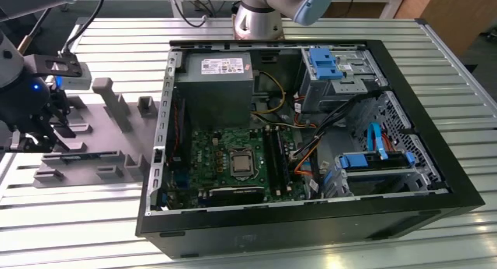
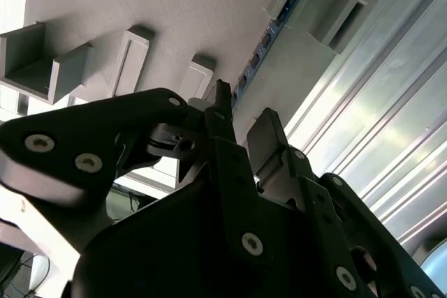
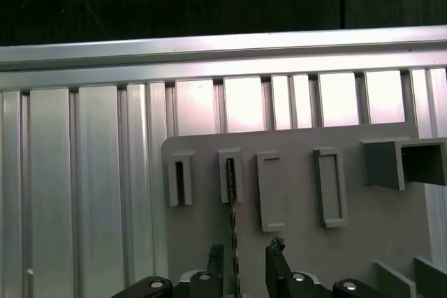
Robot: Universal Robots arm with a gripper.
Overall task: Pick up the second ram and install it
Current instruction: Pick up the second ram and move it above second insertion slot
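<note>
Aluminium table (image 1: 435, 42) carries a grey fixture plate (image 3: 377, 228) at the exterior view's left. Over it hangs the gripper (image 3: 246, 250), fingers (image 3: 277, 259) open astride the second ram (image 3: 231, 200), edge-up in its slot. Best centred on the stick, squeezing its flat faces squarely.

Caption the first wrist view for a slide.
Open gripper straddling the edge-on second ram standing in the grey slotted fixture on the ribbed aluminium table.

Bench (image 1: 435, 65): silver, striped with parallel bright slats. Fixture plate (image 1: 101, 135): plain matte grey. Second ram (image 2: 260, 54): blue-green edge, dark flecks. Claw (image 2: 243, 113): black, with pale silver screw heads. Computer case (image 1: 311, 222): black shell. Motherboard (image 1: 225, 158): green. Drive caddies (image 1: 322, 62): bright blue.
</note>
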